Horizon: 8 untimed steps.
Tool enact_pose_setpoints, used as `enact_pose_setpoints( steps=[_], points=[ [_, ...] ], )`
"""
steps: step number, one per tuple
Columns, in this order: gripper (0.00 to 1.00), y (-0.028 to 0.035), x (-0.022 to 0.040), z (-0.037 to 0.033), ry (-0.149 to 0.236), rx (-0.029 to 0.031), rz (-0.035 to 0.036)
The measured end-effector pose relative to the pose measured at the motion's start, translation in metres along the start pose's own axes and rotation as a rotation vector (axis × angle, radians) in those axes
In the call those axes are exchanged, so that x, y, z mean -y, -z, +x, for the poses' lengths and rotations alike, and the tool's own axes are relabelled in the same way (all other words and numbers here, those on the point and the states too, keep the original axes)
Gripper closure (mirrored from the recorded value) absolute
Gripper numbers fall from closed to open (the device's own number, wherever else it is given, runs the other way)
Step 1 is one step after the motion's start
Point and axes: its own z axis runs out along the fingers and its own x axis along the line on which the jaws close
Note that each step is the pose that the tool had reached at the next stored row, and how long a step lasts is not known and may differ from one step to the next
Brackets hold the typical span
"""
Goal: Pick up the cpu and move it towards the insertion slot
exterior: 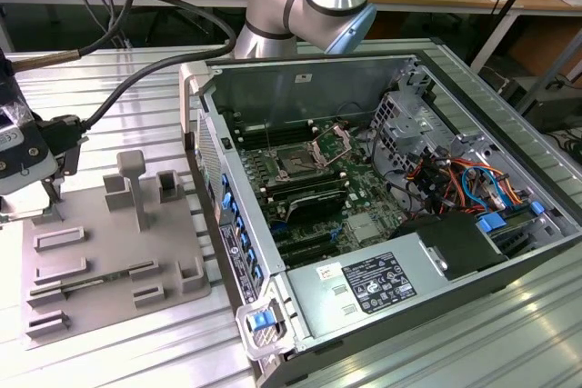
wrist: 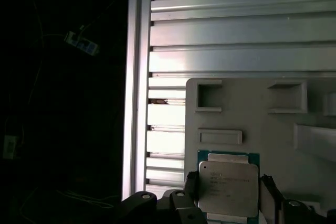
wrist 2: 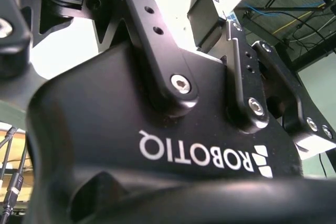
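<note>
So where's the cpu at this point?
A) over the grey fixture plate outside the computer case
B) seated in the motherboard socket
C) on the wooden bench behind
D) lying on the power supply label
A: the first wrist view shows the cpu over the grey fixture plate, and in the exterior view the insertion slot has a dark centre with no silvery chip in it.
</note>
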Motion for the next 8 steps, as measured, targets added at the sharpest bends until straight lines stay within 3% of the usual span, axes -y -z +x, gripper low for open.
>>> enact_pose_setpoints(
  steps=[8],
  points=[
    [0.45, 0.0023, -0.0001, 0.0, 0.0, 0.0, -0.0002]
  ],
)
